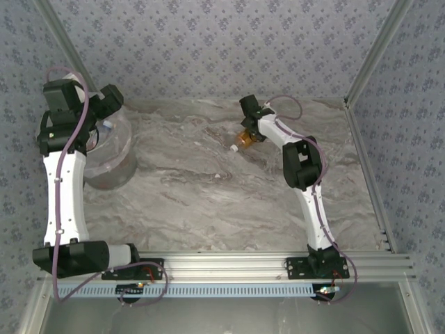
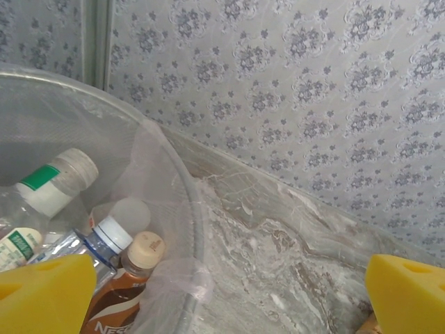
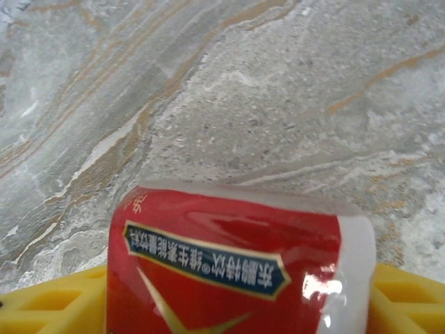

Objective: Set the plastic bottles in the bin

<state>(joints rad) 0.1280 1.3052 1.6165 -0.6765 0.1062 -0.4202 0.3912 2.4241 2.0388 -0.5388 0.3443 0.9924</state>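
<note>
The red-labelled bottle [image 3: 229,264] lies sideways, clamped between the pads [image 3: 49,303] of the right gripper [image 3: 233,299]. The left gripper [image 2: 226,299] stands spread wide; the bin [image 2: 174,181], holding several bottles [image 2: 104,243], sits under one finger [image 2: 45,296].

Left arm [image 1: 62,195] and right arm [image 1: 314,209] are built from white links and black joint housings. A purple cable [image 1: 85,104] is looped along each. Black base brackets [image 1: 321,264] are fitted. Fingers [image 3: 49,306] are moulded yellow, pocketed.

Floral grey walls [image 1: 208,42], marbled tabletop [image 1: 208,202]
</note>
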